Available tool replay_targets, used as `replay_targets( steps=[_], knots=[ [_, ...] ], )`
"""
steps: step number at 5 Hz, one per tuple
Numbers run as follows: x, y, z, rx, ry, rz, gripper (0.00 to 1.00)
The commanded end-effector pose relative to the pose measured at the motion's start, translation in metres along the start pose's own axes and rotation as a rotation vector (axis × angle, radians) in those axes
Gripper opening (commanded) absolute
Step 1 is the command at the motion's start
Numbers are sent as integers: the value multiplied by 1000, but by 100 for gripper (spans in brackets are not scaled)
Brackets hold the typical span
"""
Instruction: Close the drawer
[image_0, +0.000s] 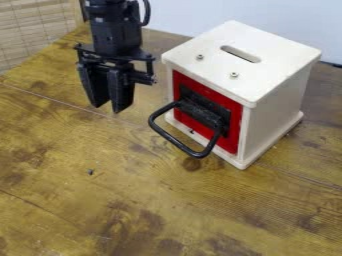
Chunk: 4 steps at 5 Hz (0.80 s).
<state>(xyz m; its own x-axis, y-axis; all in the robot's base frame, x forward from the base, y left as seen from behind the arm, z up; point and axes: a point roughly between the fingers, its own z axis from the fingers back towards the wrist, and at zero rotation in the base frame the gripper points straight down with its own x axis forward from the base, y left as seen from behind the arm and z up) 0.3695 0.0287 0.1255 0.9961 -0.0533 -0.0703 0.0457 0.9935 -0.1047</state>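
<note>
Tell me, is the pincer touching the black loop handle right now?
No, the pincer hangs over the wooden table to the left of the black loop handle, with a clear gap between them.

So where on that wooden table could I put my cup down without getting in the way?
The widest bare patch is the near part of the table, in front of the black loop handle and the white box. The far-left edge is bare too. It is crowded between the gripper and the red drawer, where the handle juts out.
</note>
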Motion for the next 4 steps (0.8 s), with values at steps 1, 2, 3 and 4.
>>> replay_targets(
  steps=[1, 2, 3, 4],
  knots=[
    [1, 4, 41, 23, -122, -2, 100],
    [0, 5, 42, 24, -132, -4, 100],
    [-1, 7, 43, 26, -142, -7, 100],
    [-4, 8, 44, 28, -153, -10, 100]
  ],
)
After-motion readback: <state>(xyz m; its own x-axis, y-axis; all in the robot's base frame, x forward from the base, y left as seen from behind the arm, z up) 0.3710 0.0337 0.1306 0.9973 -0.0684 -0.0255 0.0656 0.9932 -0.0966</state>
